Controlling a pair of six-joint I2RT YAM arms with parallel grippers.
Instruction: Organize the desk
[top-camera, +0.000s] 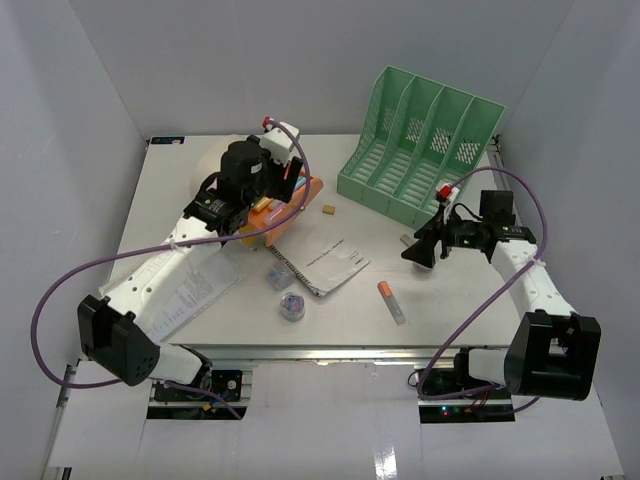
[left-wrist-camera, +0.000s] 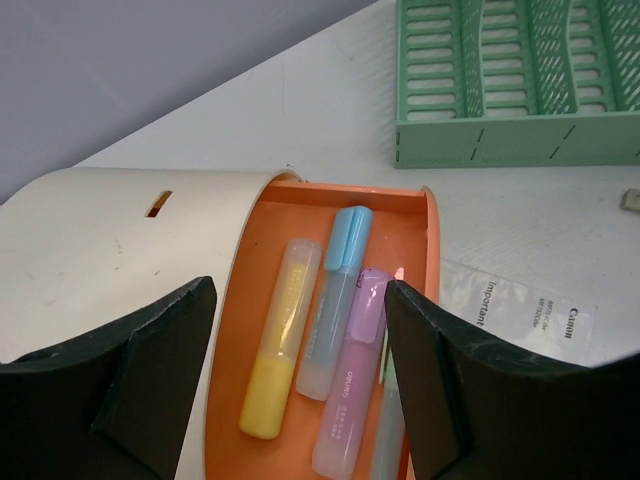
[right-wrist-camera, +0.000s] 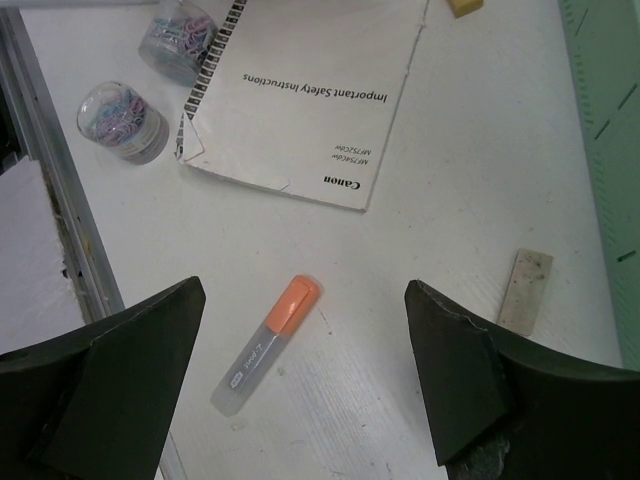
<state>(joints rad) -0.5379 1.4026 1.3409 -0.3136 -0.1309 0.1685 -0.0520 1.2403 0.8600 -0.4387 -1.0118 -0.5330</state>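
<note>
The booklet (right-wrist-camera: 300, 110) is showing the heading "Important Safety Instructions" and the brand "Canon", upside down in the right wrist view, with small model codes beside the brand, seemingly "MF756Cdw" and "MF752Cdw". The orange marker (right-wrist-camera: 265, 345) is carrying print too small to read.

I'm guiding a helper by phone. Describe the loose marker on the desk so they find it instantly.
Start at the mint-green file rack, far right, and come toward the desk's front edge. Right of the white Canon booklet lies the marker: clear barrel, orange cap, the only pen lying loose.
</note>
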